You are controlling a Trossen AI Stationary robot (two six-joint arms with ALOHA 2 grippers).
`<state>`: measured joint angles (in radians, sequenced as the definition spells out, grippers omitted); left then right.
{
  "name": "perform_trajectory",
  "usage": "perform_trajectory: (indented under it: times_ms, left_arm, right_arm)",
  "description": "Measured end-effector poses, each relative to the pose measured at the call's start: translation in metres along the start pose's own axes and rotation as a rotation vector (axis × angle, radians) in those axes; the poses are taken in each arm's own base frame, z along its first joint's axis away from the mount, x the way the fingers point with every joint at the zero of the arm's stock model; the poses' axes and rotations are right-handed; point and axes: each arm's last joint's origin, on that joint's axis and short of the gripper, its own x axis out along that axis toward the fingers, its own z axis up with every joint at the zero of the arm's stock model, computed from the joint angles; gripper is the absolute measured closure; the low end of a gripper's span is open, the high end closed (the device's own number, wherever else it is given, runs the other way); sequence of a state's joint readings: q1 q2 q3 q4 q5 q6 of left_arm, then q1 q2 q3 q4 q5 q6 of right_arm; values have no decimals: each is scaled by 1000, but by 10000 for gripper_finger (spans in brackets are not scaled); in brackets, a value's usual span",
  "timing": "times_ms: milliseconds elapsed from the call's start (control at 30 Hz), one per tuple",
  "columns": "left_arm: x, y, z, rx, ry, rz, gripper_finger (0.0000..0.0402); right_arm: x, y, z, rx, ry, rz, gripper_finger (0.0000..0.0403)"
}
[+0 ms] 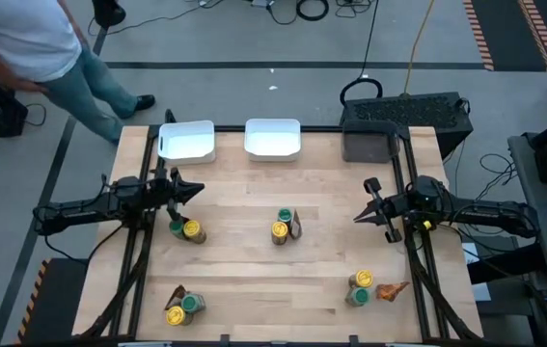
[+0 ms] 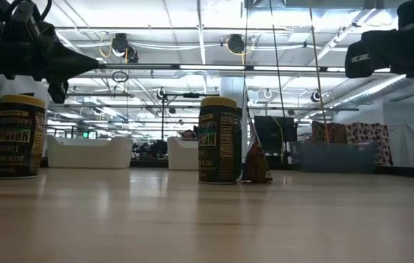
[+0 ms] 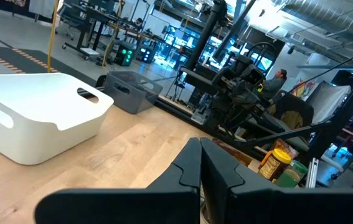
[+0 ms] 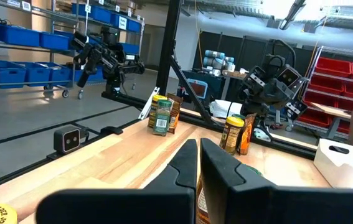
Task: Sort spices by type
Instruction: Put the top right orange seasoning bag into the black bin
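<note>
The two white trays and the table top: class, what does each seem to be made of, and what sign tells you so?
White trays: probably moulded plastic, smooth with a slight sheen, rounded corners and cut-out handles.
Table top: wood, pale and lightly glossy, with visible plank seams and grain.

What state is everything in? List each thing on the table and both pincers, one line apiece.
left pincer: shut, empty
right pincer: shut, empty
left white tray: upright, empty
right white tray: upright, empty
centre yellow-lidded jar: upright, lid on
centre packet: standing on end beside that jar
front-right packet: standing on end
</note>
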<state>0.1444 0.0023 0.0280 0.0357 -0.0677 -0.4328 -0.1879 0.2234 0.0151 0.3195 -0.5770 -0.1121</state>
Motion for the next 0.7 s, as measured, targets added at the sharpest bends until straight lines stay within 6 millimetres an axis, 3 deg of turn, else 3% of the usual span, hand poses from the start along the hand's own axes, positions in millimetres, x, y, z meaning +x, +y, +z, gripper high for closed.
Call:
perform_trajectory:
  times_ms: [233,333,567,700]
  left_arm:
    - [0,0,0,0,0,0,395]
    - [0,0,0,0,-1,0,395]
    - [0,0,0,-1,-5,-2,395]
    - [0,-1,3,-120,-28,-13,395]
  right_arm:
    - [0,-4,7,283,-78,-112,403]
    - [-2,-6,18,319,-179,-144,403]
    - [-7,-16,62,479,-435,-339,403]
    - [-8,-20,98,440,-552,-363,403]
